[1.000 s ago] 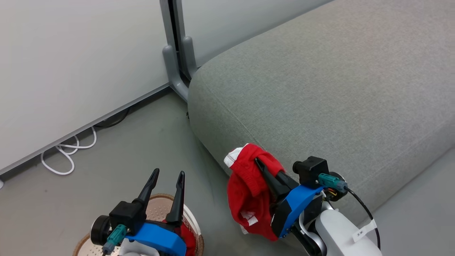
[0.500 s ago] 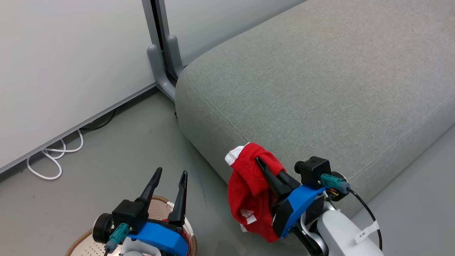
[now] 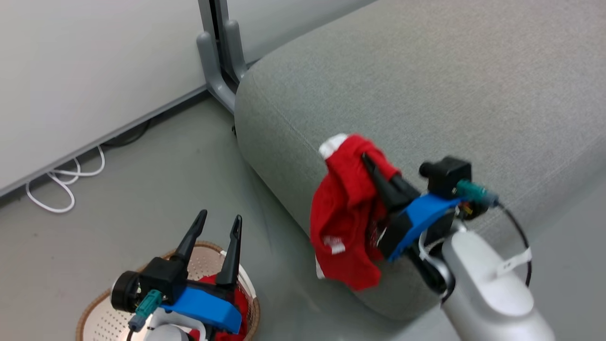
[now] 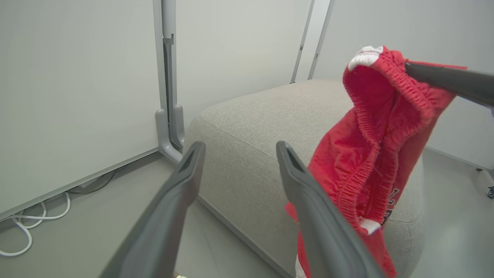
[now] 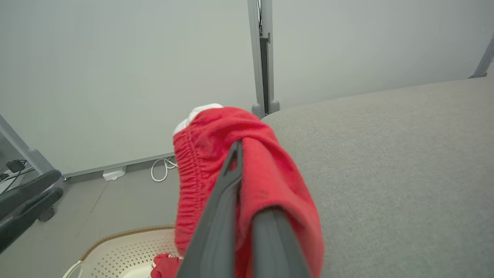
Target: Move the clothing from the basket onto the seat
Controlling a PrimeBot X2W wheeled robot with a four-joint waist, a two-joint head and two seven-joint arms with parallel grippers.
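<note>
Head view: our right gripper (image 3: 367, 158) clamps a bright red, white-trimmed fabric garment (image 3: 343, 208) at the large grey upholstered seat (image 3: 426, 94)'s front edge, not yet laid down. Beside the seat, our left gripper (image 3: 220, 215) gapes empty over the cream perforated plastic basket (image 3: 109, 319), which holds more red cloth (image 3: 244, 308).

The head camera looks down from above, sofa cushion (image 3: 450, 85) at 1 o'clock. Both wrist cameras sit low and close, facing that cushion; all three share the red shorts (image 3: 343, 222).
</note>
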